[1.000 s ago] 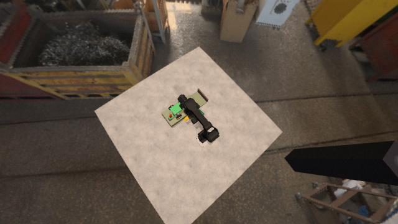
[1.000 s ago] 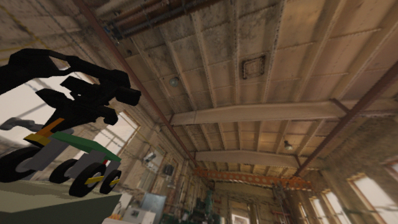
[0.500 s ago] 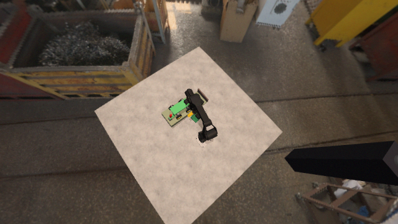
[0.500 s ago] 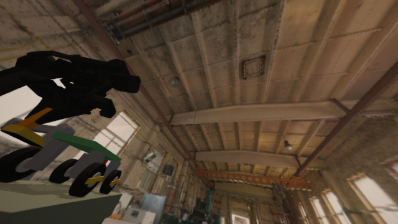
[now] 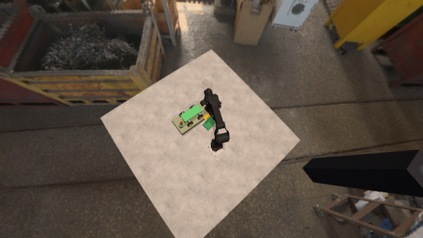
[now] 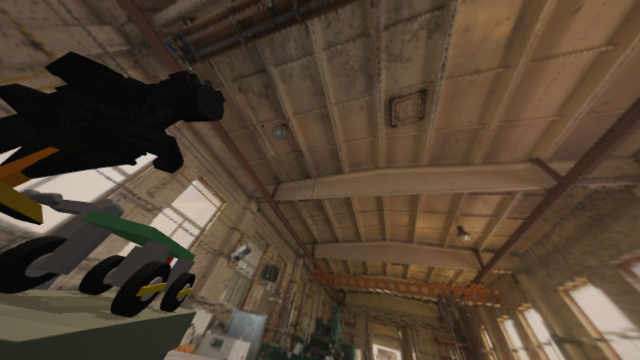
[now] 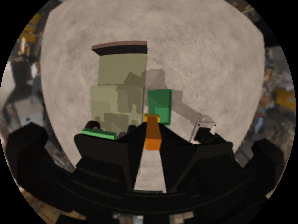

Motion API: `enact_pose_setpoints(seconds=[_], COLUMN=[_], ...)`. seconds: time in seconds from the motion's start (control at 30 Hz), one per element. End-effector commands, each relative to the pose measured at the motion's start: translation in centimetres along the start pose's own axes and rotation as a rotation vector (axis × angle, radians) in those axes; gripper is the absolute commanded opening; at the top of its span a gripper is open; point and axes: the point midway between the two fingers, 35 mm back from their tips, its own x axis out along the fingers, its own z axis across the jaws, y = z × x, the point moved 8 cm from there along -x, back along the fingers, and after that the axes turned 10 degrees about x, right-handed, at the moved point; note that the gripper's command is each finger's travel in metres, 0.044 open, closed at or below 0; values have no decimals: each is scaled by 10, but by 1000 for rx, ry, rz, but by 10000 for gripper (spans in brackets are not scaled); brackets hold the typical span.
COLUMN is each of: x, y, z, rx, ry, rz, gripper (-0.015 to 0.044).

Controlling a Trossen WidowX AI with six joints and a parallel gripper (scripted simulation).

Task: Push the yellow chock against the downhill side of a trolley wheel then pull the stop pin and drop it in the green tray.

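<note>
The trolley with its green deck (image 5: 192, 113) (image 6: 135, 232) (image 7: 99, 135) stands on the ramp (image 5: 182, 131) (image 6: 100, 335) (image 7: 122, 70). The red-headed stop pin (image 5: 181, 123) (image 6: 169, 260) is in place at the trolley's uphill end. My gripper (image 7: 152, 125) is shut on the orange handle of the yellow chock (image 5: 207, 116) (image 6: 20, 204) (image 7: 151, 117). The chock hangs in the air, about deck height in the exterior view, off the trolley's downhill end and not against a wheel. The fingertips are hidden by the arm in the top view. The green tray (image 5: 209, 124) (image 7: 160, 102) lies beside the ramp.
A dark brown end board (image 7: 122, 48) closes the ramp's low end. The arm's base (image 5: 217, 145) (image 7: 204, 134) stands on the pale table top (image 5: 158, 165), with the tray between it and the ramp. The arm reaches over the ramp's downhill part.
</note>
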Motion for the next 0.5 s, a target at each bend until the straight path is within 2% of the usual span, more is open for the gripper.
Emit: enact_pose_setpoints(seconds=[0.0, 0.27, 0.47], x=[-1, -1, -1], y=[-16, -38, -51], z=[7, 16, 18], rx=[-2, -2, -2], ry=[-7, -6, 13], rz=[-6, -3, 101], gripper=[0, 0, 0])
